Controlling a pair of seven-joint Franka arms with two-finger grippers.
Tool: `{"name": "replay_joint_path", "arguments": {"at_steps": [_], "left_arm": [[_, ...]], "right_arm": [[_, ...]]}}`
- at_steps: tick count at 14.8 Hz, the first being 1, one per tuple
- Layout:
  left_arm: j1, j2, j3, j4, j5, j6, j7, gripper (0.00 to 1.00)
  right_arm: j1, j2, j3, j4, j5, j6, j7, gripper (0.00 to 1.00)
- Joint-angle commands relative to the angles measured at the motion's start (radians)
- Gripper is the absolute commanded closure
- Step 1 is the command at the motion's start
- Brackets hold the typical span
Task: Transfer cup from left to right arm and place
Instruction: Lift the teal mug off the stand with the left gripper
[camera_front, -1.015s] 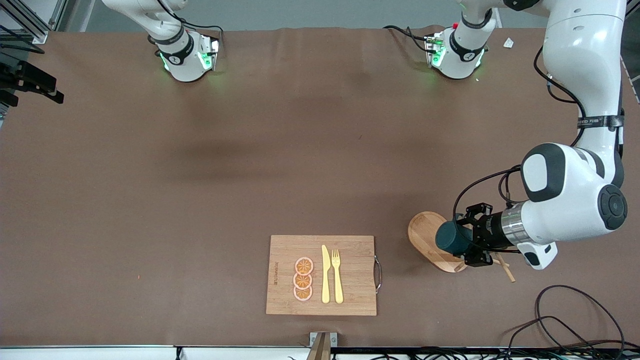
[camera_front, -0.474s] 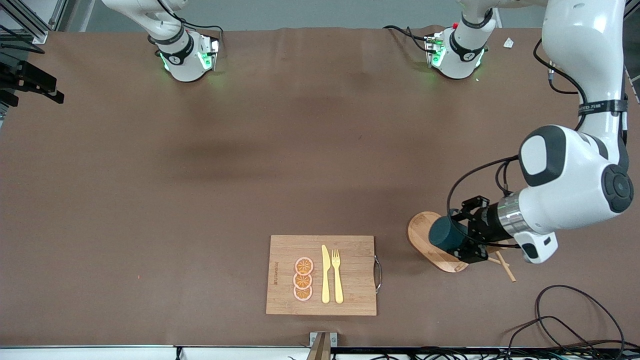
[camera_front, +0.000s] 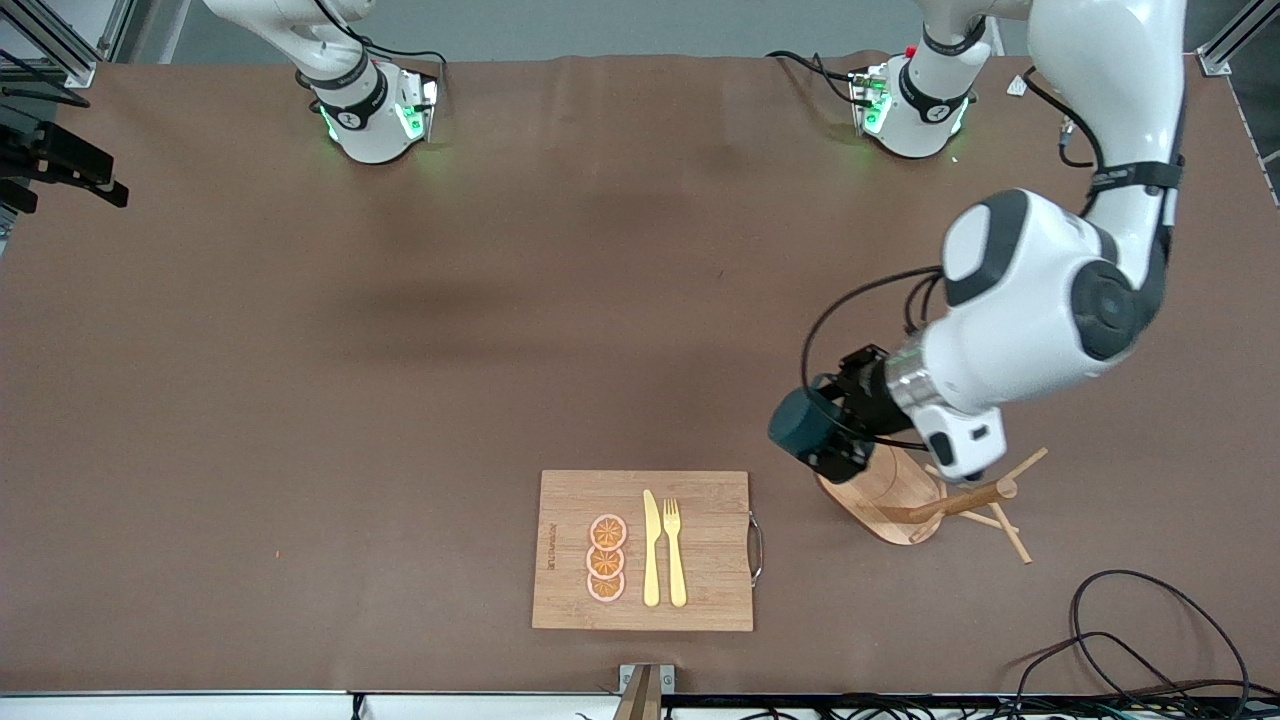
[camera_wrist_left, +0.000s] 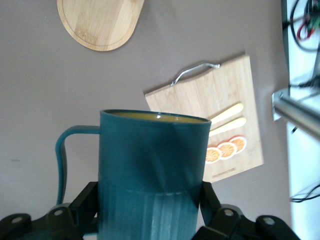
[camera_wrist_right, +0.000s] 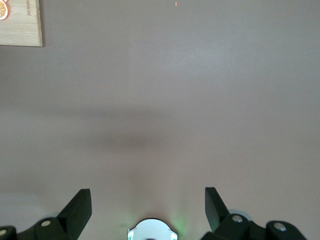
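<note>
The cup (camera_front: 802, 424) is clamped by the left gripper (camera_front: 838, 432) over the wooden stand (camera_front: 885, 492); the right gripper (camera_wrist_right: 148, 210) is held wide and empty, so a misaligned handover could drop it

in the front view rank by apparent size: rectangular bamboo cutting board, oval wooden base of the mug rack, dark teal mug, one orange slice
1. rectangular bamboo cutting board
2. oval wooden base, partly covered
3. dark teal mug, raised in the left gripper, so it looks bigger
4. orange slice

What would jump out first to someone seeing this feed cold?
The left gripper, shut on the dark teal cup, carries it in the air over the edge of the oval wooden stand. Next comes the cutting board, with orange slices, a knife and a fork, near the front camera. The right gripper waits open, high over bare table.
</note>
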Motion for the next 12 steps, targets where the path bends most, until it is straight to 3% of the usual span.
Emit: {"name": "replay_joint_path", "arguments": {"at_steps": [1,8,12], "left_arm": [[-0.124,-0.024,0.006,-0.008,0.160,-0.010,-0.019,0.35],[-0.450,0.013,0.006,-0.010,0.699,0.066,-0.109,0.36],[-0.587,0.082,0.006,-0.014,0.966,0.086,-0.138,0.53]], "right_arm": [[0.002,-0.012,-0.001,-0.009,0.011,-0.002,0.007,0.00],[0.002,-0.012,-0.001,-0.009,0.011,-0.002,0.007,0.00],[0.002,-0.012,-0.001,-0.008,0.011,-0.002,0.008,0.00]]}}
